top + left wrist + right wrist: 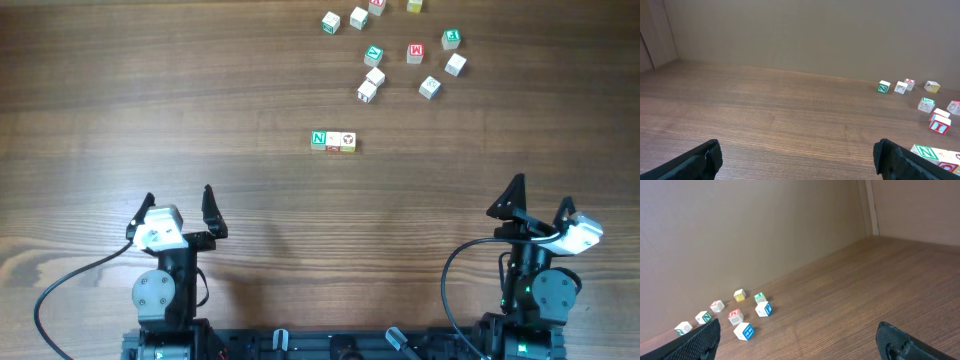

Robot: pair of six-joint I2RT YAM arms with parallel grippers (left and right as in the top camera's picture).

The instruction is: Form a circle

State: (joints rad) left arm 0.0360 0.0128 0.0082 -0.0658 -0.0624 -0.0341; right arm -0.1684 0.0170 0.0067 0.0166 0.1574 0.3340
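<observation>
Left pincer (178, 193), right pincer (542, 190) agape; letter cubes (374, 55) beyond

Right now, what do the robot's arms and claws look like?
The left arm and right arm are mostly black, each with a round grey joint disc and a white wrist box. The left gripper and right gripper have two black pointed fingers. A thin black cable loops beside each arm. A green light glows on the right one.

A dark wood-grain worktop (180, 90) is filling the overhead view. A plain tan wall (800, 30) is rising behind its far edge, meeting a side panel (920, 205) at a pale corner strip (871, 207). Soft, even light is falling throughout.
</observation>
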